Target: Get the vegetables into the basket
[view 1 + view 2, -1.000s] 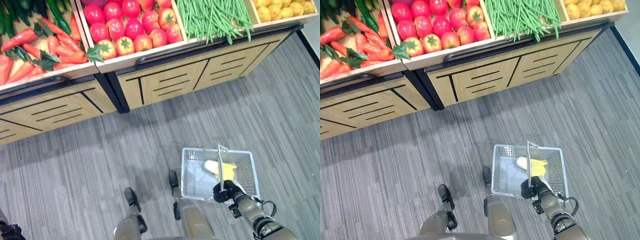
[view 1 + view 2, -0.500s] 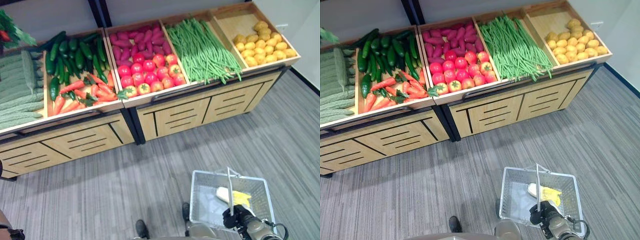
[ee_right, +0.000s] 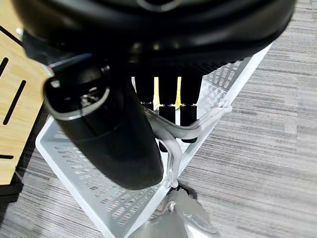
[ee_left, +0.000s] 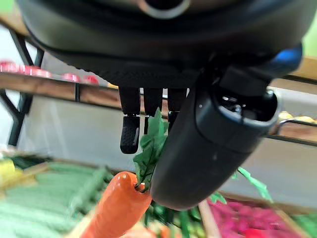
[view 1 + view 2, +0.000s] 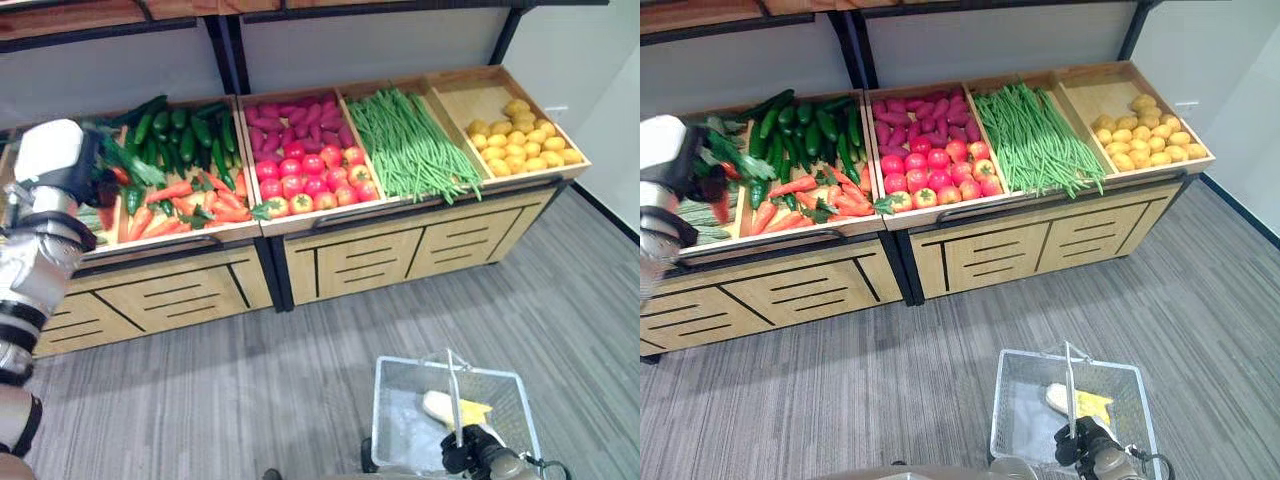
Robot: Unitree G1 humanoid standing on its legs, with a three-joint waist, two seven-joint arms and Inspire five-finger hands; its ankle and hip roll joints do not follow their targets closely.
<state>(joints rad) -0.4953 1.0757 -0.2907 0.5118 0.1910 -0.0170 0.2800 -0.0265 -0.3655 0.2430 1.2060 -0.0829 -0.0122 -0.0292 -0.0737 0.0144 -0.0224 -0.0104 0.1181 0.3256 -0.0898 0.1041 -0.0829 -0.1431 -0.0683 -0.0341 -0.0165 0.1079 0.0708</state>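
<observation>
Fingers (image 4: 130, 134) pinching carrot (image 4: 116, 208) greens, root hanging down

The left hand (image 4: 163, 124) is raised at the left, fingers and thumb curled round a carrot (image 4: 116, 208). The right hand (image 5: 470, 455) hangs low, closed on the basket handle (image 3: 173, 144).

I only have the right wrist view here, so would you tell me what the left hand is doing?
Observer: The left hand is shut on a carrot, pinching its green leaves.
Operator: Thank you. Where is that hand relative to the stand?
Observer: It is raised by the long green gourds, at the stand's left end.
Operator: And is anything in the basket already?
Observer: Yes, a pale and yellow item lies inside the basket; the right hand is shut on the handle.
</observation>
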